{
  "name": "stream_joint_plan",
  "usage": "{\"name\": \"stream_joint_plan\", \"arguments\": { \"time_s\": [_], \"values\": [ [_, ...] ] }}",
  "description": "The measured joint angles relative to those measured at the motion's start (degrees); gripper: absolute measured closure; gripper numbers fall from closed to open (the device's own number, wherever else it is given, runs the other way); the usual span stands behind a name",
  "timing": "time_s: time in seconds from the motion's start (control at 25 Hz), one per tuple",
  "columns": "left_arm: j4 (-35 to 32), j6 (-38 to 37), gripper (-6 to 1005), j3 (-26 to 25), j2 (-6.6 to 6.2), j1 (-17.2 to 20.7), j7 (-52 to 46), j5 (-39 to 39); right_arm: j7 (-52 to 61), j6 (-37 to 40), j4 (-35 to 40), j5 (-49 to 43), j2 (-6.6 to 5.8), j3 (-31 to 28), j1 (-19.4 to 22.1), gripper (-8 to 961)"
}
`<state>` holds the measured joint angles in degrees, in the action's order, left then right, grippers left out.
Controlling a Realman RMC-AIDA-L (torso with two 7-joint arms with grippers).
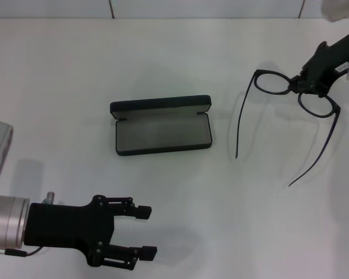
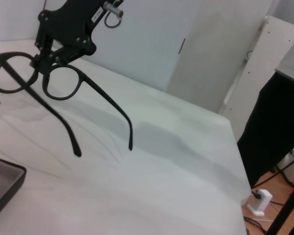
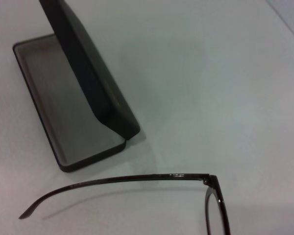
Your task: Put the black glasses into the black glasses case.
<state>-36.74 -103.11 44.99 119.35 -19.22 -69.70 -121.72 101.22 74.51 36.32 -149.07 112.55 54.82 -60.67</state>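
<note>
Right gripper (image 1: 301,86) pinches the black glasses (image 1: 279,82) at the bridge, 2 temples trailing toward the robot; black glasses case (image 1: 161,132) open. Left gripper (image 1: 145,232) spread.

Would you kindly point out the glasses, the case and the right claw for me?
glasses (image 1: 273,81), head view, on the lens nearer the case.
case (image 1: 163,132), head view, on the grey lining of the open tray.
right claw (image 1: 298,85), head view, at the fingertips pinching the glasses' bridge.
</note>
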Motion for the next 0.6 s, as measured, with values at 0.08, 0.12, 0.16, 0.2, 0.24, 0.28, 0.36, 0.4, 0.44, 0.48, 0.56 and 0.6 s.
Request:
{"name": "stream_joint_plan", "arguments": {
  "time_s": [0.08,0.12,0.16,0.2,0.24,0.28,0.36,0.4,0.44,0.48,0.56,0.6],
  "values": [
    [0.0,-0.3,200,0.01,0.0,-0.13,-0.34,0.04,0.03,2.16,0.02,0.0,-0.74,-2.57,0.02,904],
    [0.0,-0.57,200,-0.02,0.0,-0.16,-0.55,0.17,0.03,3.5,0.02,0.0,-1.16,-4.04,0.05,905],
    [-0.02,-0.78,200,-0.08,0.0,-0.16,-0.74,0.35,0.04,4.63,0.08,0.0,-1.54,-5.18,0.11,905],
    [-0.11,-1.01,200,-0.14,0.0,-0.17,-1.1,0.54,0.06,6.0,0.25,0.0,-1.91,-6.37,0.3,905],
    [-0.22,-1.27,200,-0.22,0.0,-0.17,-1.57,0.72,0.19,6.94,0.64,0.0,-2.1,-6.78,0.55,905],
    [-0.34,-1.5,200,-0.32,0.0,-0.18,-1.97,0.95,0.38,7.93,1.0,0.0,-2.18,-7.03,0.87,906],
    [-0.44,-1.83,200,-0.47,0.0,-0.2,-2.87,1.44,0.97,9.37,2.43,0.44,-2.1,-7.18,1.92,907],
    [-0.44,-1.86,200,-0.56,-0.01,-0.21,-3.17,1.73,1.22,9.73,3.08,1.22,-1.99,-7.21,2.61,907],
    [-0.43,-1.87,199,-0.6,-0.1,-0.24,-3.51,2.31,1.35,9.93,3.69,2.46,-1.83,-7.25,3.3,907],
    [-0.4,-1.87,199,-0.63,-0.19,-0.26,-3.7,2.72,1.4,10.06,4.15,3.93,-1.65,-7.25,3.94,907],
    [-0.16,-1.87,199,-0.68,-0.58,-0.18,-3.92,4.1,1.41,10.38,4.74,7.82,-1.22,-7.07,5.05,906],
    [-0.09,-1.87,199,-0.83,-0.75,-0.07,-3.94,4.69,1.41,10.57,5.08,9.49,-0.93,-6.94,5.63,906]
  ]
}}
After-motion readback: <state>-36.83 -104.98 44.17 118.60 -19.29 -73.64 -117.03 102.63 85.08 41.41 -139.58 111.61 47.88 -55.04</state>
